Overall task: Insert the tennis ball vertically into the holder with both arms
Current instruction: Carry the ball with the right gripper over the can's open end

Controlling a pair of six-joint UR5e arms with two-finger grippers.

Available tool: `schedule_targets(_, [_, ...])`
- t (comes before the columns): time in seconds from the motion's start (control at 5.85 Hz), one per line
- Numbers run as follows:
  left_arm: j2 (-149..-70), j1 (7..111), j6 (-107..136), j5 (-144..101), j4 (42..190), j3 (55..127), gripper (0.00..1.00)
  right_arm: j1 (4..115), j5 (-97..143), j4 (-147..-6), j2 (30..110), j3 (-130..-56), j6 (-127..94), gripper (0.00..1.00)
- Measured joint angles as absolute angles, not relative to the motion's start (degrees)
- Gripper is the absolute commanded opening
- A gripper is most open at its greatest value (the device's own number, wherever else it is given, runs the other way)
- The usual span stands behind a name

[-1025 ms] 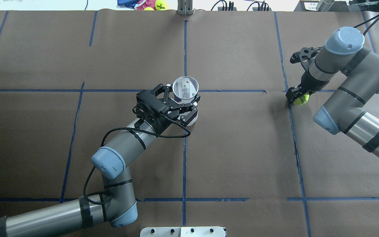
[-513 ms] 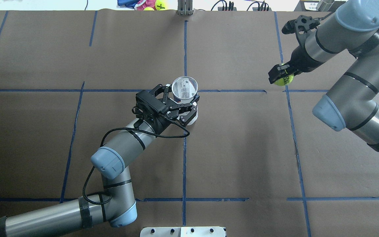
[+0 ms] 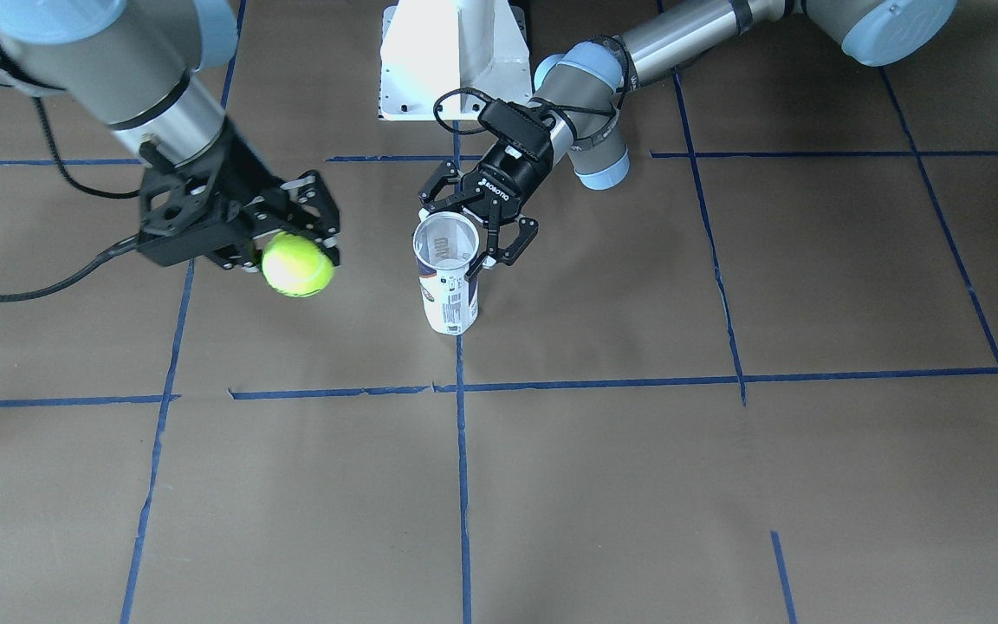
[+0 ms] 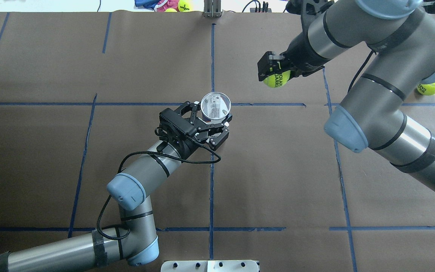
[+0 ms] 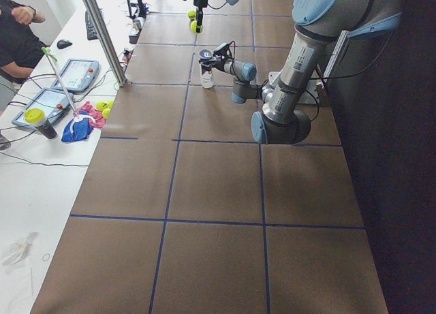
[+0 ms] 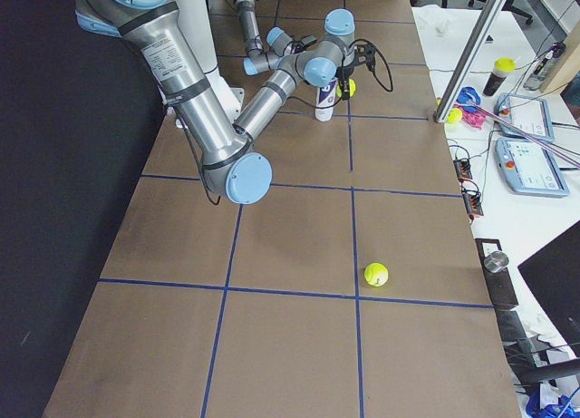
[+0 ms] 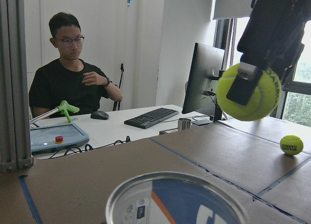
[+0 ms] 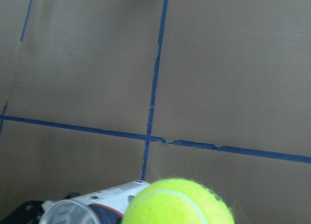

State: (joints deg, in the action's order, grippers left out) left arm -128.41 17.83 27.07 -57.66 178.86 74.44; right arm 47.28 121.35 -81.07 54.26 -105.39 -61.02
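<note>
A two-armed robot works at a brown paper-covered table [image 4: 278, 181] marked with blue tape lines. The right gripper [image 4: 275, 75] has its fingers pinched on a fluorescent yellow-green fuzzy tennis ball [image 4: 276, 80]. It hangs in the air between the table's middle and its far edge.

A second ago this ball was low at the table surface, well toward the right edge. It has since been lifted and carried inward, so it is now near the holder but not yet over it.

The clear plastic cylindrical holder [image 4: 215, 107], with a white-and-navy label and a metallic rim, stands upright at the middle of the table with its open mouth up. The left gripper [image 4: 213, 116] is closed around its upper wall, and the holder has shifted only slightly.

In the left wrist view the ball rides higher than the rim, off to one side. The pick-up looks done and the carry well along. What likely remains is centring the ball over the mouth and lowering it in.

A second yellow-green ball [image 4: 429, 87] lies on the table near the right edge.
</note>
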Motion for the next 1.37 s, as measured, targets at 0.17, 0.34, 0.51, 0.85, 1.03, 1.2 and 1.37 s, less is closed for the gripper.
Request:
schedule_targets(0.17, [-128.5,17.8,27.1,-57.7,178.9,74.4,0.82,44.4,117.7,-81.2,51.2,-105.2,-65.5,0.01])
schedule_targets(0.34, [-128.5,17.8,27.1,-57.7,178.9,74.4,0.82,42.0,114.5,-81.3,49.2,-104.6,-67.9,0.1])
schedule_targets(0.51, [-128.5,17.8,27.1,-57.7,178.9,74.4,0.82,40.1,112.1,-81.3,48.1,-103.8,-68.6,0.35])
schedule_targets(0.85, [-128.6,17.8,27.1,-57.7,178.9,74.4,0.82,37.7,109.5,-81.4,47.9,-103.9,-68.7,0.96])
schedule_targets(1.03, [-128.6,17.8,27.1,-57.7,178.9,74.4,0.82,37.2,109.2,-81.4,48.0,-104.0,-68.7,0.98])
schedule_targets(1.2, [-128.6,17.8,27.1,-57.7,178.9,74.4,0.82,37.0,109.0,-81.4,48.0,-104.0,-68.8,0.99])
schedule_targets(1.37, [-128.6,17.8,27.1,-57.7,178.9,74.3,0.82,36.9,109.0,-81.5,48.1,-104.0,-68.7,0.99])
